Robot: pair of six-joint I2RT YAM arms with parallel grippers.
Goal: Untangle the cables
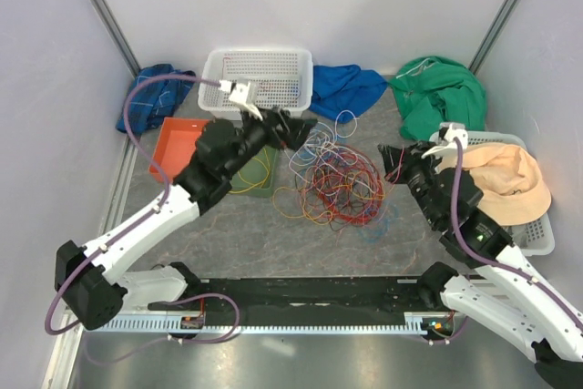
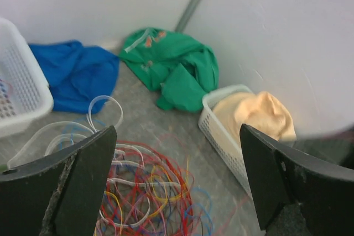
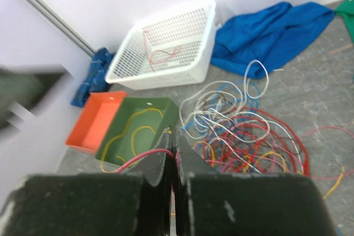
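Closest to me, both arm bases sit at the near edge of the desk (image 1: pixel 273 239). On the left, the left arm reaches forward and inward, its elbow low and its wrist raised. That puts the left end effector (image 1: pixel 296 127) over the far-left fringe of the cables (image 1: pixel 335 179), with its two fingers spread wide and nothing between them. Behind it and a little to its left stands a white basket (image 1: pixel 264 54) with one red strand inside. Under its wrist lies a green tray (image 1: pixel 260 192) holding a yellow wire, with an orange tray (image 1: pixel 168 148) just beyond to the left.

The cables make a loose, tangled heap of red, orange, yellow, blue and white on the desk, just ahead of and below those open fingers. A blue cloth (image 1: pixel 346 88) lies behind the heap.

On the right, the right arm climbs from its base and folds inward, bringing the right end effector (image 1: pixel 393 159) to the heap's right edge. Its fingers are pressed together. A red strand runs up to their seam, but I cannot tell if it is pinched. Behind this end effector lies a green cloth (image 1: pixel 437 93). To its right, a second basket (image 1: pixel 537 241) holds a peach cloth (image 1: pixel 506 179).
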